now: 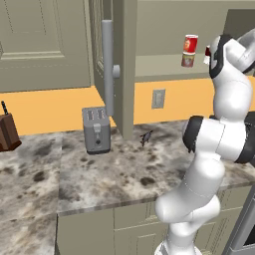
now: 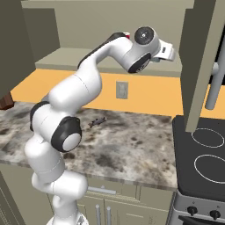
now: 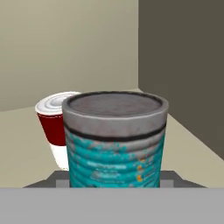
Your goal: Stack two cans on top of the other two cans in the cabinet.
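Nearest in the hand view: a teal-blue ribbed can with a grey lid (image 3: 116, 140), upright, pinched in the two-finger gripper (image 3: 116, 181) low at its sides, jaws closed on it. Just behind and left of it, partly hidden: a small can, dark red above and white below, with a white lid (image 3: 54, 127), standing on the plain beige shelf (image 3: 22, 140) of the tall beige-taupe wall cabinet (image 1: 164, 30). Beyond, the pale back wall and a darker side wall on the right. Farther left on the same shelf, from the left base view: a bright red can with a white-yellow label and silver rim (image 1: 190, 44) set upright on a short dull brown-grey can (image 1: 188, 60). Open door with a long vertical grey bar handle (image 1: 107, 67) at left.
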Tool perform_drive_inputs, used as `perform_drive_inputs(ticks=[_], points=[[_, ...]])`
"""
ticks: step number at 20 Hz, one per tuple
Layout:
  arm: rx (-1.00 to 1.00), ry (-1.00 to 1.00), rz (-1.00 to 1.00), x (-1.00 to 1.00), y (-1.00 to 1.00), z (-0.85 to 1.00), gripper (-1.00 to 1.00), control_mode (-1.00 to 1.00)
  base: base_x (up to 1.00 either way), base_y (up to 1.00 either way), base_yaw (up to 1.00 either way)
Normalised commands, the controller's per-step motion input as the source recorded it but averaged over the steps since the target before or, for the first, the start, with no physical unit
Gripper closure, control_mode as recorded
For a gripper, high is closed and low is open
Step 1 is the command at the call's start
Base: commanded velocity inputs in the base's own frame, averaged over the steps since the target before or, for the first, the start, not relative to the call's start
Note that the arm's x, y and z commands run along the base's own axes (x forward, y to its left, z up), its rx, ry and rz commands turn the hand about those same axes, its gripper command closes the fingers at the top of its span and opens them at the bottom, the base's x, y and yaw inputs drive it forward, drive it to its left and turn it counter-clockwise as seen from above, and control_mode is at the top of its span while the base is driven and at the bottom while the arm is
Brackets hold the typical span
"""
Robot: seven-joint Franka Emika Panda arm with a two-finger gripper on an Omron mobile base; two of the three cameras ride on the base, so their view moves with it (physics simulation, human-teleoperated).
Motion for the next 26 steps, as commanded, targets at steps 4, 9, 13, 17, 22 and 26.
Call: perform_drive_inputs(ticks=[4,9,13,17,22,26], points=[[0.0,-0.05,0.0,-0.03,0.04,0.23,1.0,-1.0,0.0,0.0,0.0],[0.0,-0.06,0.0,-0.03,0.02,0.21,1.0,-1.0,0.0,0.0,0.0],[-0.01,-0.15,0.0,-0.05,0.12,0.03,1.0,-1.0,0.0,0.0,0.0],[-0.03,-0.22,0.0,-0.01,0.18,0.02,1.0,-1.0,0.0,0.0,0.0],[-0.08,-0.06,0.0,0.0,0.05,0.22,1.0,-1.0,0.0,0.0,0.0],[-0.13,0.03,0.0,0.07,0.03,0.23,1.0,-1.0,0.0,0.0,0.0]])
